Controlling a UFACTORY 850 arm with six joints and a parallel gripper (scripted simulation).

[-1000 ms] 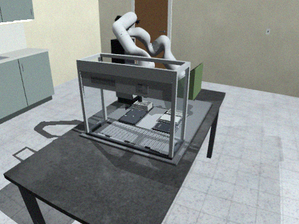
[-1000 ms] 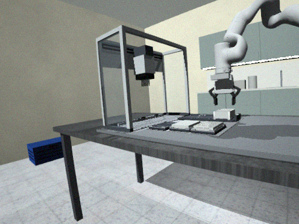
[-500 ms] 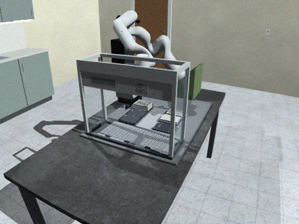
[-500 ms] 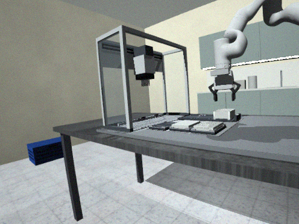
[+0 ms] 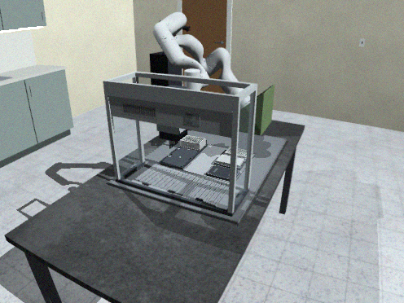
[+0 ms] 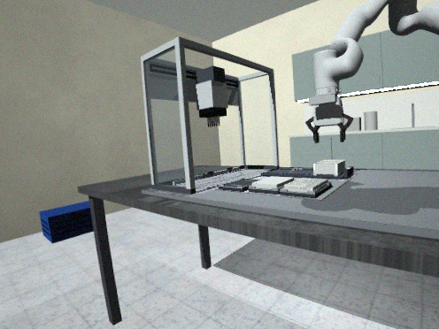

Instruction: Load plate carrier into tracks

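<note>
Step in hand: loading C51, and by the look of it the placement is done. The gripper (image 6: 329,138) hangs in the upper right of the exterior view with its fingers spread wide and nothing between them, directly above the deep-well block C51 (image 6: 329,167) and well apart from it. C51 (image 5: 192,142) stands on the far end of the dark plate carrier PC7 (image 5: 179,158), which I take to be site 1 by the handle. The rest of the carrier looks bare, so sites 2 and 3 seem empty. I cannot tell from here whether the block sits flat inside the locators or where A1 points; it's too small. PC7 lies on the apron short of the loading rails (image 5: 183,184), not in the tracks; no lamp can be made out. Nest row, right of centre in the exterior view: the rightmost nest holds a white plate, probably C15 (image 6: 307,187); the middle nest holds a smoother white plate, probably C16 (image 6: 271,182); the leftmost nest S3 (image 6: 234,186) looks dark and empty, which fits C51 being on the carrier. Next move, as I judge it: drop behind the handle end, square PC7 up with tracks 13-18, and push it straight under the instrument frame (image 6: 185,115), staying low enough not to tip the block and clear of the pipetting head (image 6: 212,95).
</note>
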